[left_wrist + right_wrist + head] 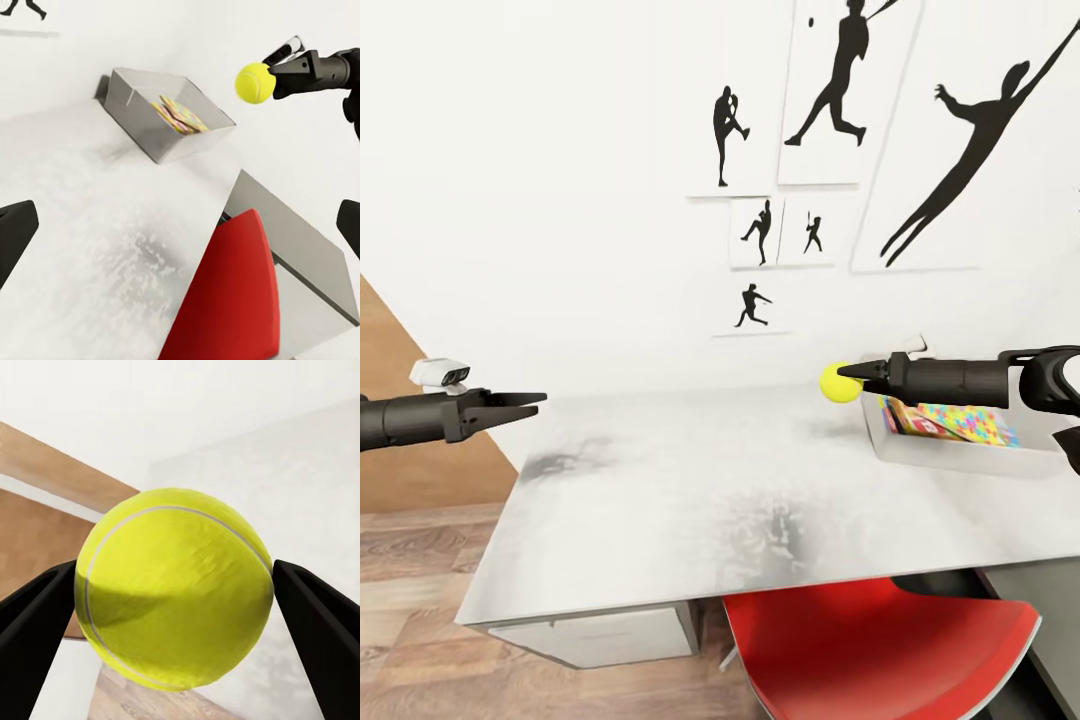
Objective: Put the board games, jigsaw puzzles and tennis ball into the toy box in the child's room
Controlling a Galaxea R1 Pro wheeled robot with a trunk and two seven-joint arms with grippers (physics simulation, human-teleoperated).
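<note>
While the right gripper pinches the one tennis ball between its fingers, it holds it lifted off the worktop, apparently to carry it back to the single toy box behind its tip. Two jigsaw puzzles show inside. The left gripper hovers empty, wide open.

Bright, even light all round; soft shadow under the ball, faint ones on the bench. Renders sharp, perhaps slightly soft on the far wall.
</note>
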